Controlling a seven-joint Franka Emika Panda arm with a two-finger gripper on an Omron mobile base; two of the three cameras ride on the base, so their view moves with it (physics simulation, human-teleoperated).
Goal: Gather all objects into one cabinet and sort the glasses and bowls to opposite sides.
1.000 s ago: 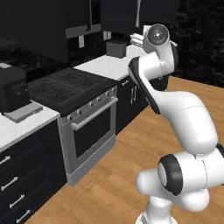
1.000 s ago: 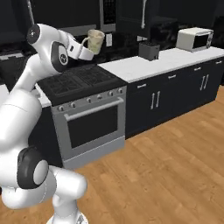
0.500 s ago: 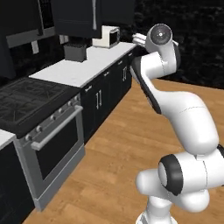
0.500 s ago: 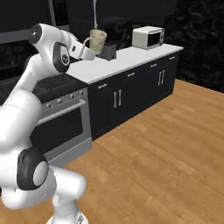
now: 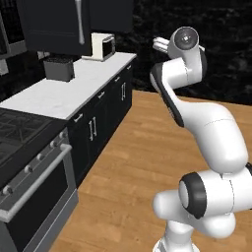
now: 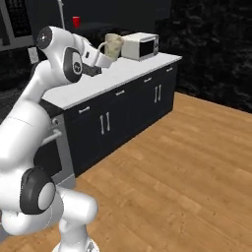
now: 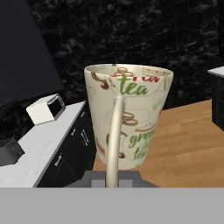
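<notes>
Tumbler (image 7: 129, 116) held upright in closed gripper (image 6: 104, 50), high above wood floor, in front of white counter (image 6: 110, 78). Open wood floor (image 6: 182, 162) beyond counter edge, free room.

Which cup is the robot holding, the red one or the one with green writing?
The cream-tan tumbler with green tea lettering, clamped in the shut tool. The small red mug stands apart, high up behind.

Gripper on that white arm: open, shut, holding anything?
Gripper: shut on the cream-tan tumbler with green tea lettering, carried in the air.
</notes>
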